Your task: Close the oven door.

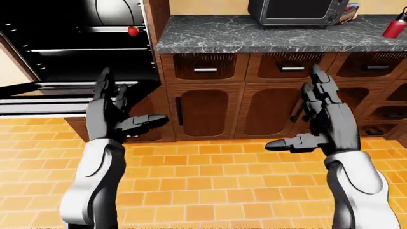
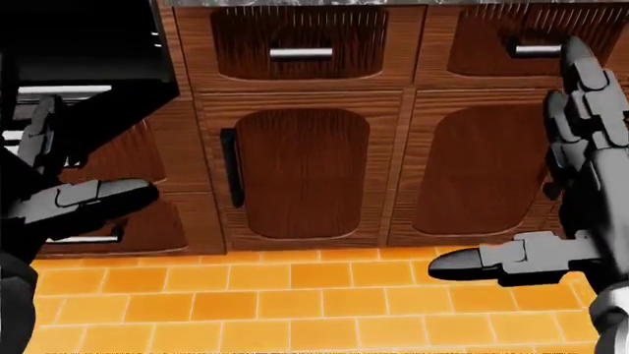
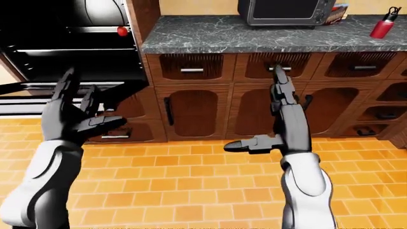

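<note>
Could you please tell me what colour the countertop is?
Dark grey marbled stone, the countertop shows best in the right-eye view.

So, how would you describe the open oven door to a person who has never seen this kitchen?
In the left-eye view, find the grey marble counter; left of it stands the tall black oven with wire racks showing inside. The oven door is the flat slab folded down, jutting out level below that cavity, behind the left robot hand. Unlike the brown wooden cabinet doors beside it, it is black and silver-edged.
</note>
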You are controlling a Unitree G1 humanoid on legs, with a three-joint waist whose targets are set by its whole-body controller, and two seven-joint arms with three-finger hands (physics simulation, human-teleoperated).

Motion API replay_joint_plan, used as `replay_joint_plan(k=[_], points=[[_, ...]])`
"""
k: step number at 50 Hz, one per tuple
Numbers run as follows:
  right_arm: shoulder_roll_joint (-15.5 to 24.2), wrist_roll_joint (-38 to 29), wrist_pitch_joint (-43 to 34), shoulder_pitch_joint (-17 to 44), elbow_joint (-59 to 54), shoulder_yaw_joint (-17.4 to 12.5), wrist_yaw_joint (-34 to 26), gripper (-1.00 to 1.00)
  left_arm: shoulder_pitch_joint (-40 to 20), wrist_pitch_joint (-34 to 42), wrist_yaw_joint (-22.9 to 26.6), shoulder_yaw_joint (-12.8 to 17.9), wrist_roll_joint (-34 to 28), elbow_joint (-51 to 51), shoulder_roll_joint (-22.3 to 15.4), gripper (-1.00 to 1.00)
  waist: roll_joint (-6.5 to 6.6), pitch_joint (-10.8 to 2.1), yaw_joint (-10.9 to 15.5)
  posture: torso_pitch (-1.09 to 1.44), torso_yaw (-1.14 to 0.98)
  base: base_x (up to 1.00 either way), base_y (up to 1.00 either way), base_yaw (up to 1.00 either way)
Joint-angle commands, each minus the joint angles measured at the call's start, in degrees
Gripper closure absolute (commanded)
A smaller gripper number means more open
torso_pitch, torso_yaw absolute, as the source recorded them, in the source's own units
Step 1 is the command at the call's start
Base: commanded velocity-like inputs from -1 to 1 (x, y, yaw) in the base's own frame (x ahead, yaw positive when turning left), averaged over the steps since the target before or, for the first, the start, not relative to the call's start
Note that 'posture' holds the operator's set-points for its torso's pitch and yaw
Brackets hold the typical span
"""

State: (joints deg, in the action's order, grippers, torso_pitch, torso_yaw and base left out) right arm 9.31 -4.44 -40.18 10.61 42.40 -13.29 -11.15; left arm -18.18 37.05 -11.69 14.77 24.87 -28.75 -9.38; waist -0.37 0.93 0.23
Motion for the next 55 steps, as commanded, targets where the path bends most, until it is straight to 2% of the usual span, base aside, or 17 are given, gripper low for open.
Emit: replay_joint_plan(k=[1, 7, 14, 19, 24, 30, 31, 33, 38, 42, 45, 48, 50, 51, 52, 53, 55], points=[[2.16, 1.35, -4.23, 3.49, 4.41, -2.89, -0.64, -1.00, -3.33, -0.74, -2.20, 1.31, 2.64, -1.20, -1.86, -1.00, 0.06, -1.14, -0.04, 0.00, 0.00, 0.00, 0.00, 0.00], [6.88, 5.32, -11.30, 7.23, 7.90, -7.58, -0.48, -1.00, -5.86, 0.88, -5.75, 2.30, 6.90, -1.89, -4.23, -1.00, 0.08, -0.45, 0.06, 0.00, 0.00, 0.00, 0.00, 0.00], [10.36, 4.10, -15.34, 9.85, 9.97, -7.29, -1.80, -1.00, -8.38, 0.91, -8.72, 2.97, 10.35, 0.46, -6.80, -1.00, 0.04, -0.16, -0.02, 0.00, 0.00, 0.00, 0.00, 0.00], [12.80, 3.93, -18.31, 11.67, 11.43, -9.87, -3.68, -1.00, -9.84, 0.14, -9.77, 3.56, 11.63, 1.73, -8.58, -1.00, 0.06, 0.09, 0.02, 0.00, 0.00, 0.00, 0.00, 0.00], [14.27, 4.42, -19.74, 12.21, 12.28, -11.84, -4.66, -1.00, -10.63, -1.04, -10.01, 3.59, 11.83, 3.51, -9.54, -1.00, 0.03, 0.27, 0.11, 0.00, 0.00, 0.00, 0.00, 0.00], [15.07, 4.85, -20.31, 12.96, 12.35, -11.92, -4.70, -1.00, -11.98, -1.49, -10.66, 3.76, 12.34, 4.53, -10.64, -1.00, 0.09, 0.29, 0.02, 0.00, 0.00, 0.00, 0.03, 0.00], [15.08, 4.97, -20.35, 13.02, 12.38, -12.04, -4.71, -1.00, -11.99, -1.63, -10.57, 3.85, 12.39, 4.69, -10.79, -1.00, 0.36, -0.79, -0.10, 0.00, 0.00, 0.00, 0.10, 0.00], [14.91, 5.42, -20.49, 13.19, 12.43, -12.29, -4.61, -1.00, -12.12, -1.78, -10.67, 3.87, 12.50, 4.85, -10.99, -1.00, 0.18, -0.22, -0.13, 0.00, 0.00, 0.00, 0.14, 0.00], [15.16, 6.11, -20.94, 13.42, 12.63, -12.22, -4.30, -1.00, -12.77, -2.60, -10.48, 3.83, 12.08, 6.12, -11.49, -1.00, 2.32, 0.21, -0.09, 0.00, 0.00, 0.00, 0.15, 0.00], [15.31, 6.26, -20.86, 13.27, 12.77, -12.10, -4.24, -1.00, -12.65, -2.91, -10.39, 3.76, 11.92, 6.16, -11.54, -1.00, 2.42, 0.24, -0.30, 0.00, 0.00, 0.00, 0.16, 0.00], [15.60, 6.27, -21.32, 13.78, 12.80, -11.80, -4.12, -1.00, -12.65, -2.91, -10.38, 3.82, 11.94, 6.12, -11.57, -1.00, 1.25, -0.12, -0.37, 0.00, 0.00, 0.00, 0.17, 0.00], [15.54, 6.21, -21.39, 13.74, 12.66, -11.91, -3.99, -1.00, -12.67, -3.01, -10.33, 3.81, 11.86, 6.22, -11.59, -1.00, -0.38, 0.34, -0.29, 0.00, 0.00, 0.00, 0.16, 0.00], [15.44, 6.28, -21.51, 13.72, 12.64, -11.84, -3.93, -1.00, -12.80, -2.95, -10.43, 3.87, 11.92, 6.24, -11.64, -1.00, -2.58, 0.20, -0.15, 0.00, 0.00, 0.00, 0.17, 0.00], [15.42, 6.29, -21.50, 13.66, 12.71, -11.75, -3.93, -1.00, -13.02, -2.64, -10.66, 3.92, 12.12, 6.04, -11.74, -1.00, -2.87, -0.14, 0.20, 0.00, 0.00, 0.00, 0.16, 0.00], [15.53, 6.30, -21.70, 13.84, 12.71, -11.78, -3.93, -1.00, -13.11, -2.58, -10.77, 3.97, 12.23, 5.99, -11.78, -1.00, -1.56, 0.28, -0.32, 0.00, 0.00, 0.00, 0.17, 0.00], [15.78, 6.36, -22.19, 14.21, 12.86, -11.75, -3.96, -1.00, -13.23, -2.48, -10.93, 3.98, 12.35, 5.89, -11.82, -1.00, -2.34, 0.28, -0.21, 0.00, 0.00, 0.00, 0.16, 0.00], [16.11, 6.49, -22.68, 14.68, 12.92, -11.96, -4.07, -1.00, -13.10, -2.46, -11.02, 3.93, 12.49, 5.69, -11.80, -1.00, -2.37, -0.23, -0.20, 0.00, 0.00, 0.00, 0.17, 0.00]])
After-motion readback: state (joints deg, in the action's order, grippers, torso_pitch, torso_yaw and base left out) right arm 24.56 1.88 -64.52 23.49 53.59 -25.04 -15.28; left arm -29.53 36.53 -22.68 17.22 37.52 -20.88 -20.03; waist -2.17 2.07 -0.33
